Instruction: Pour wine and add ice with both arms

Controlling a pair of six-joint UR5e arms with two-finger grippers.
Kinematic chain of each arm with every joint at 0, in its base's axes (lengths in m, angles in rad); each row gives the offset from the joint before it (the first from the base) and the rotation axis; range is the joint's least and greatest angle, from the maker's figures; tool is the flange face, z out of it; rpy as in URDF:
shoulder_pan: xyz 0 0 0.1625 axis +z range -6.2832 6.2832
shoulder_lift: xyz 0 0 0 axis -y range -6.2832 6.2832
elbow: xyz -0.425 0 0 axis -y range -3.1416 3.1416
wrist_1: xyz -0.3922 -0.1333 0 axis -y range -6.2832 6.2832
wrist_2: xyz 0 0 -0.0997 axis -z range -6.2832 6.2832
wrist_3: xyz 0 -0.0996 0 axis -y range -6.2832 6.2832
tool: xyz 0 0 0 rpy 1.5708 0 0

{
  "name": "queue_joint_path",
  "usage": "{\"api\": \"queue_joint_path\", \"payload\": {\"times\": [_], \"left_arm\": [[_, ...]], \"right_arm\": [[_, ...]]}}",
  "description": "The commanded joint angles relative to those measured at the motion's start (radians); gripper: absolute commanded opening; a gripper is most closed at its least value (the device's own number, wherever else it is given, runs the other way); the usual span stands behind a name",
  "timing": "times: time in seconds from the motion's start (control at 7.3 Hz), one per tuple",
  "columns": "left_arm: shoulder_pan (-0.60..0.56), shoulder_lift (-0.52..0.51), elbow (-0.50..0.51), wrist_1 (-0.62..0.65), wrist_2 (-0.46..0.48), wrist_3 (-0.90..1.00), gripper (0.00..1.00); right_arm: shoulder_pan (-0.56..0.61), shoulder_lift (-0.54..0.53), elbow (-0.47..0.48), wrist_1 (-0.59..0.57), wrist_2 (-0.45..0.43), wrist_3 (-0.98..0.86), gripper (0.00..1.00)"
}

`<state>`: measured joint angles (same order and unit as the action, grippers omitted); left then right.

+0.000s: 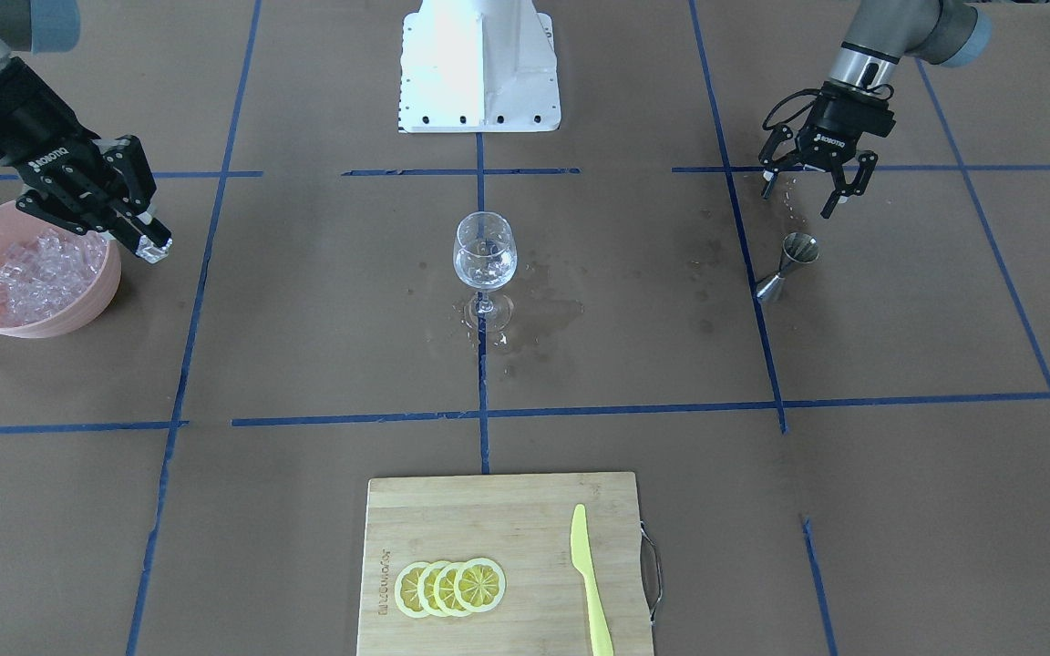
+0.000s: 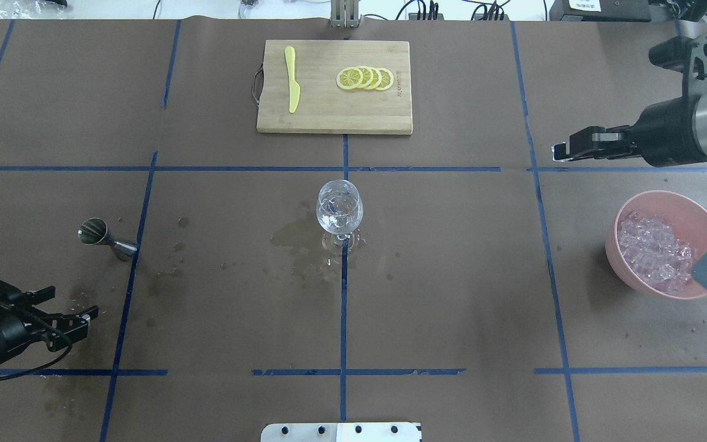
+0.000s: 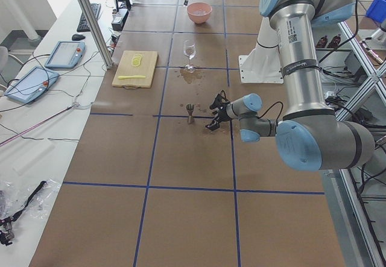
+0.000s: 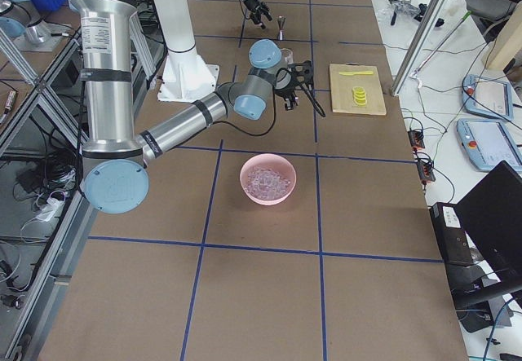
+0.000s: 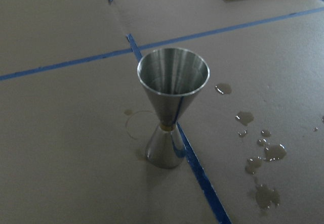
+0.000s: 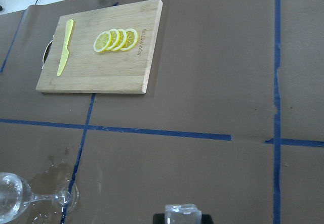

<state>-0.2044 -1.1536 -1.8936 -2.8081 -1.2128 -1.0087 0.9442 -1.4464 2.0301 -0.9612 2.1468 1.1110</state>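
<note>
Right black two-finger hand (image 1: 153,242) pinches a clear glassy ice cube (image 6: 182,213), aimed toward the middle of the brown desk (image 1: 634,301). Left black hand (image 1: 800,196) gapes wide, empty.

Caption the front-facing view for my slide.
Right claw holds an ice cube near the pink bowl; the open left claw hangs near the metal measuring cup; the wine glass stands mid-table.

Left arm (image 3: 301,86): big elbow folded close by base, slim forearm running low over table. Wrist tipped downward. Left gripper (image 1: 798,200) hanging just off surface, fingers spread wide, nothing between them.

Right arm (image 4: 175,129): stretched out from base, forearm slanting upward, wrist raised well above table. Right gripper (image 1: 151,242) pointing mostly downward, fingers closed in tight, small clear ice cube (image 6: 183,215) pinched at tips.

Arms well apart, one at each side.
</note>
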Motion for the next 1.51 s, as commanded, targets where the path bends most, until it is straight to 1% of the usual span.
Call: {"api": "queue_joint_path", "payload": {"times": [0.0,0.14,0.27,0.41,0.55,0.68,0.82,0.96,1.1,1.23,1.37], "left_arm": [[-0.006,0.082,-0.054,0.002,-0.114,-0.005,1.00],[-0.009,0.109,-0.074,0.015,-0.143,-0.005,1.00],[-0.042,0.110,-0.103,0.063,-0.204,-0.005,1.00],[-0.079,0.110,-0.158,0.167,-0.278,-0.005,1.00],[-0.088,0.110,-0.215,0.258,-0.296,-0.005,1.00],[-0.092,0.110,-0.223,0.280,-0.347,-0.005,1.00],[-0.102,0.112,-0.226,0.280,-0.367,-0.005,1.00],[-0.104,0.120,-0.240,0.282,-0.389,-0.004,1.00],[-0.137,0.135,-0.260,0.303,-0.465,-0.004,1.00],[-0.150,0.137,-0.292,0.358,-0.490,-0.001,1.00],[-0.151,0.135,-0.321,0.393,-0.495,-0.001,1.00]], "right_arm": [[-0.076,0.197,-0.063,-0.020,-0.005,0.158,0.00],[-0.108,0.289,-0.064,-0.098,-0.008,0.208,0.00],[-0.158,0.363,-0.065,-0.161,-0.042,0.230,0.00],[-0.223,0.401,-0.065,-0.191,-0.118,0.249,0.00],[-0.282,0.425,-0.067,-0.198,-0.195,0.260,0.00],[-0.333,0.449,-0.085,-0.205,-0.256,0.266,0.00],[-0.363,0.478,-0.111,-0.205,-0.290,0.267,0.00],[-0.383,0.506,-0.143,-0.205,-0.307,0.267,0.00],[-0.403,0.506,-0.148,-0.205,-0.332,0.267,0.00],[-0.407,0.506,-0.148,-0.206,-0.338,0.265,0.00],[-0.409,0.505,-0.149,-0.211,-0.338,0.265,0.00]]}}
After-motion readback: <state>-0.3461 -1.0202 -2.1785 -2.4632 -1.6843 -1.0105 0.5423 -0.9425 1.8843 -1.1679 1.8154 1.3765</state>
